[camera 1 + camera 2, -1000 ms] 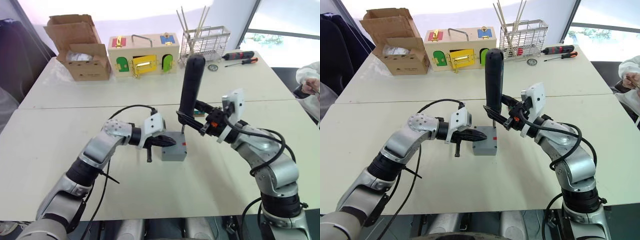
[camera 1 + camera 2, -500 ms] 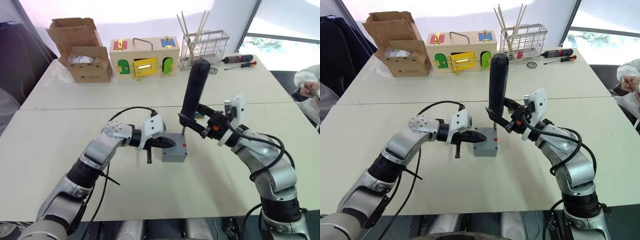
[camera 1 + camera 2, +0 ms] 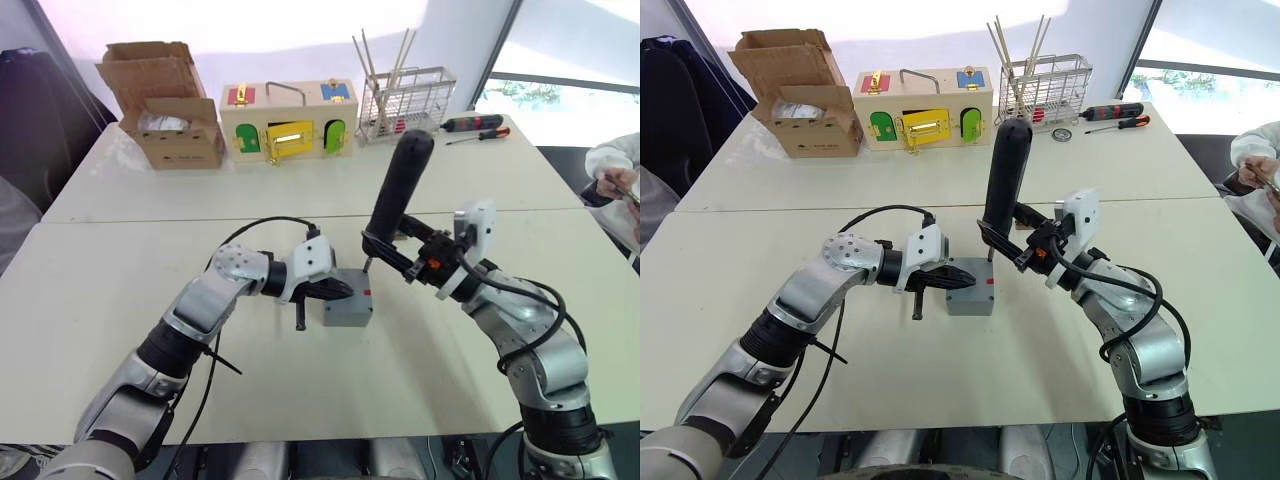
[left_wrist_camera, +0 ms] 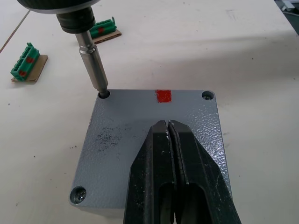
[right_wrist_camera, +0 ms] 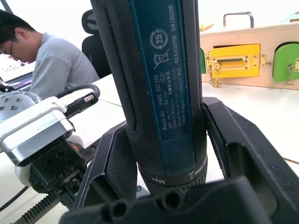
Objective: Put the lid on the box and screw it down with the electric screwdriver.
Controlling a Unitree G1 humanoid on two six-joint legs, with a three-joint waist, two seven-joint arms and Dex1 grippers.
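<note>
The grey box [image 3: 348, 312] sits mid-table with the lid [image 4: 117, 140] lying on top, a red mark at one edge. My left gripper [image 4: 168, 124] is shut and rests its tips on the lid's middle; it reaches the box from the left [image 3: 343, 291]. My right gripper [image 3: 386, 250] is shut on the electric screwdriver [image 3: 398, 185], a thick black cylinder leaning to the right. Its metal bit [image 4: 93, 65] stands in the lid's back right corner hole. Another corner holds a screw [image 4: 78, 192].
Two green terminal blocks [image 4: 28, 66] lie just behind the box. At the far edge stand a cardboard box [image 3: 165, 105], a wooden box with coloured doors [image 3: 290, 115], a wire basket [image 3: 405, 90] and hand screwdrivers [image 3: 478, 122]. A person [image 3: 620, 170] sits at the right.
The electric screwdriver's top has leaned further right while its bit stays at the lid's corner. The left gripper holds its place on the lid.
</note>
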